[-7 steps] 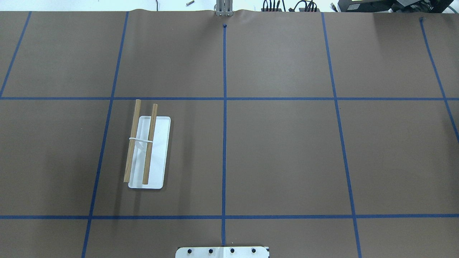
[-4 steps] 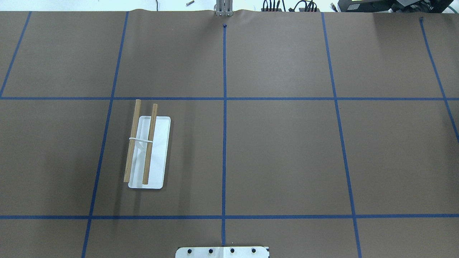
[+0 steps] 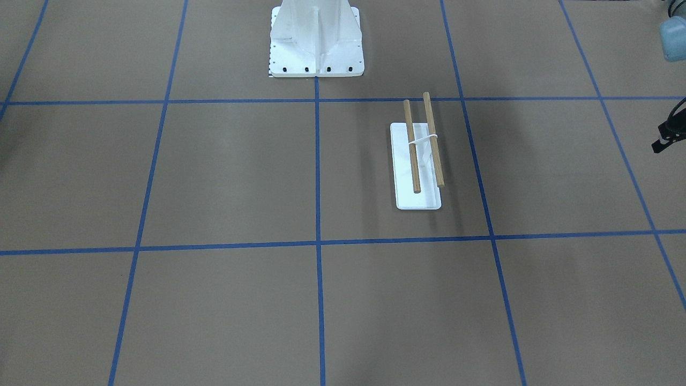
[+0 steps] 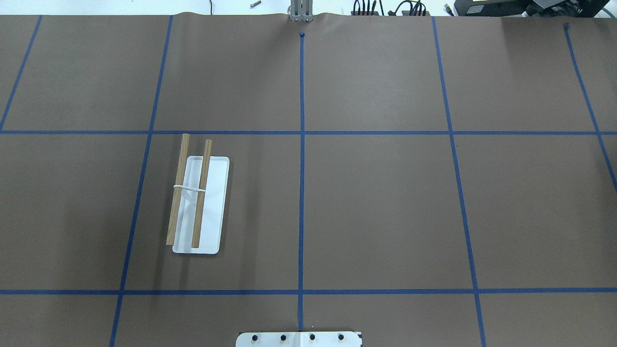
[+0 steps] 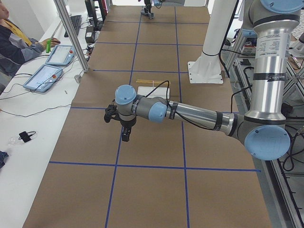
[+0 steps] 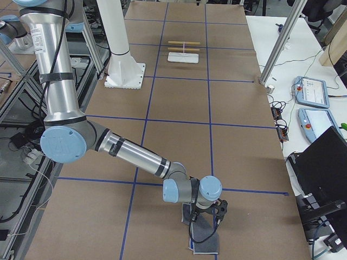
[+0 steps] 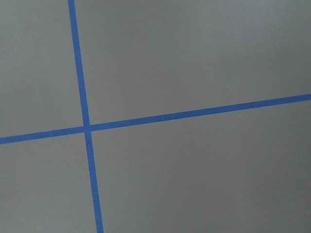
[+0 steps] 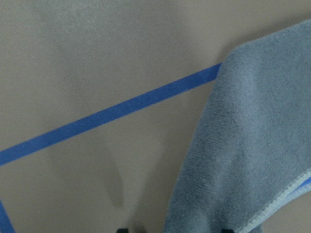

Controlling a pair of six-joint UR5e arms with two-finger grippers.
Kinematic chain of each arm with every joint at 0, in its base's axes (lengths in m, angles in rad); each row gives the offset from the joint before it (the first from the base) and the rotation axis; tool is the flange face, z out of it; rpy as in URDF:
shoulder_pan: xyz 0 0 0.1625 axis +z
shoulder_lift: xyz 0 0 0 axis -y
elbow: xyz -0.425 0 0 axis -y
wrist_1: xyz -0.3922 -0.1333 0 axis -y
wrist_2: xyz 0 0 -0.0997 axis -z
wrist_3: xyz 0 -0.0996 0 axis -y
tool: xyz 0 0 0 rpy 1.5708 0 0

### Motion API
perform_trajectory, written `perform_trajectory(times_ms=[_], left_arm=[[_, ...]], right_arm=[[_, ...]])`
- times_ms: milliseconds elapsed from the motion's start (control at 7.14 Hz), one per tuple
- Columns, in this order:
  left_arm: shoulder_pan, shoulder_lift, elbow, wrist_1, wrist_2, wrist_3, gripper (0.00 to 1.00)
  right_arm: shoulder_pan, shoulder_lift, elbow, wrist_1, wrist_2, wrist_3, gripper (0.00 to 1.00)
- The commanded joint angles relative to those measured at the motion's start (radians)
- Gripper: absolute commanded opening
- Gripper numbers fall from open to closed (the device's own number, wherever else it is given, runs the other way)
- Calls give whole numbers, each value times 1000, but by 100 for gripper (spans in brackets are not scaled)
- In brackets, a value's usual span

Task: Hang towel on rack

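The left gripper (image 5: 124, 137) hangs above the brown table (image 4: 385, 217), near a crossing of blue tape (image 7: 87, 128), and its jaws are wide open. The rack (image 4: 198, 205) stands in the table's left half, its two dowels level above the white base. The towel (image 6: 205, 238) is at the table's far right end, over a tape line just beneath the right gripper (image 6: 217, 210), whose jaws are open, though I cannot tell whether they are moving.
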Motion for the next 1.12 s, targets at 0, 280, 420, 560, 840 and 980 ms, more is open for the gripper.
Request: perform_trajectory(times_ms=[0, 280, 420, 560, 840, 980], left_arm=[[0, 0, 0, 0, 0, -1, 98], [0, 0, 2, 0, 0, -1, 98], [0, 0, 0, 0, 0, -1, 98], [0, 0, -4, 0, -1, -1, 98], [1, -17, -21, -1, -7, -109, 98], [1, -26, -37, -23, -32, -193, 98]], right_arm=[[-6, -2, -6, 0, 0, 0, 49], [-6, -6, -5, 1, 1, -5, 0], [-4, -11, 8, 3, 1, -9, 0], [-4, -3, 26, 3, 1, -9, 0], [0, 6, 215, -99, 10, 67, 0], [-1, 11, 362, -197, 10, 175, 0]])
